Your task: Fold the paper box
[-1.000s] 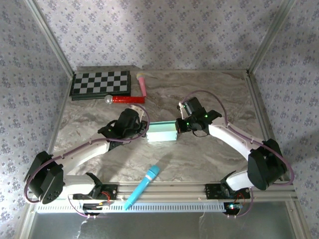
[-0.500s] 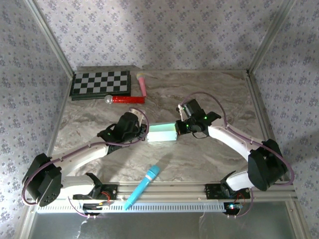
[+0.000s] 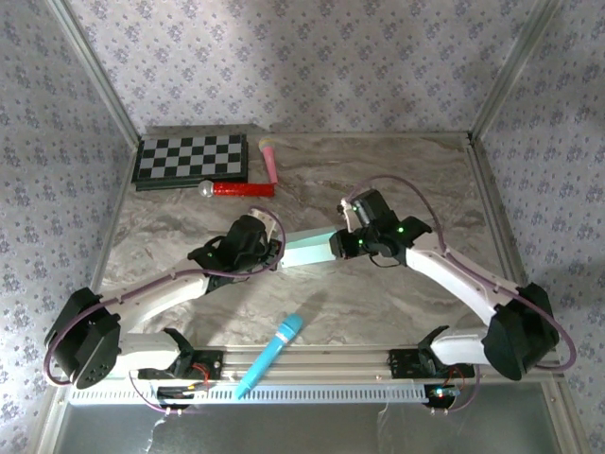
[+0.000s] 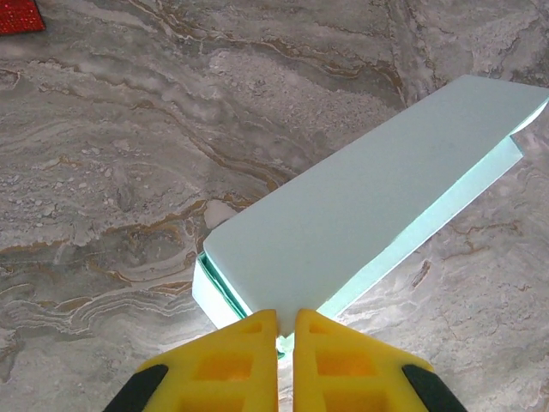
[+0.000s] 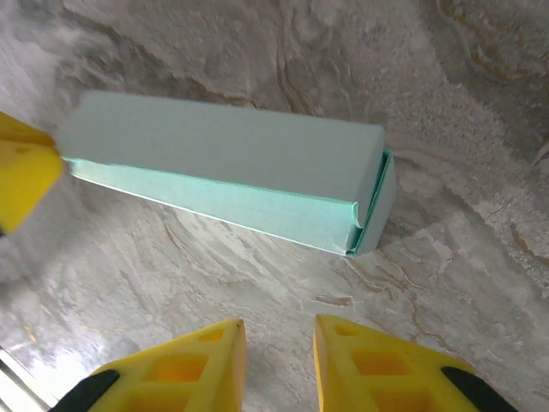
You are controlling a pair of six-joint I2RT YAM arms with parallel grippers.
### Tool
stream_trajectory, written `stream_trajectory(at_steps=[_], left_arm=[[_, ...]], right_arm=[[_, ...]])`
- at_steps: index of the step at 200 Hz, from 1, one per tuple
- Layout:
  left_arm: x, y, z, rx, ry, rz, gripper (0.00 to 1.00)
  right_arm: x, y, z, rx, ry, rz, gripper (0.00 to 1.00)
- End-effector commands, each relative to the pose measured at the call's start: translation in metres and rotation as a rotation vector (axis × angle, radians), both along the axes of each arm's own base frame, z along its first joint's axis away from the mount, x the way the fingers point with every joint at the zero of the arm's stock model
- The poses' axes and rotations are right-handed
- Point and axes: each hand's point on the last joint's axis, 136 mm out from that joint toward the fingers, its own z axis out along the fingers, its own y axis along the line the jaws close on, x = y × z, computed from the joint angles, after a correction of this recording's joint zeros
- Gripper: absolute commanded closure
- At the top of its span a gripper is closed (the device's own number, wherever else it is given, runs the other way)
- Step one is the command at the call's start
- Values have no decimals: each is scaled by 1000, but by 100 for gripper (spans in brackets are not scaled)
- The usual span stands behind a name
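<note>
box (image 3: 307,250): centre frame, low on desk (image 3: 397,312), frame-right end unsealed | left tool (image 4: 286,333): clamped on box's other end, likely steadying | right tool (image 5: 279,343): spread apart, clear of box, likely lining up closure

Box: a pale mint-blue, long rectangular paper box (image 5: 223,154) of thin card lies flat; its top face is paler, its near side a deeper mint
Box's right end: the end flap stands slightly ajar, a dark slit along its edge
Surface: a grey-and-tan marbled tabletop (image 5: 446,86) lies under the box and all round it
Near side of the box: the right gripper (image 5: 279,339) hangs off the box's right half, apart from it; its two yellow ribbed fingers (image 5: 180,369) stand parted, bare marble between them
Box's left end: the left gripper (image 5: 21,176), one blurred yellow wedge, meets the card; its hold cannot be judged
</note>
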Motion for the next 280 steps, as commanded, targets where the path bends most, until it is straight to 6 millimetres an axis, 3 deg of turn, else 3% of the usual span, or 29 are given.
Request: stream_trajectory(at_steps=[1, 103, 143, 220, 280], left_arm=[[-41, 37, -70, 212, 233, -1, 91], [-41, 38, -71, 223, 232, -2, 91], [-40, 38, -72, 225, 232, -3, 91], [-41, 39, -74, 230, 236, 4, 91], [-43, 44, -84, 247, 257, 20, 89]], right_arm=[[1, -5, 5, 49, 30, -21, 70], [49, 4, 17, 96, 25, -56, 57], [56, -2, -3, 52, 84, -92, 57], [24, -5, -57, -22, 208, -89, 77], [7, -21, -91, -91, 261, -121, 79]])
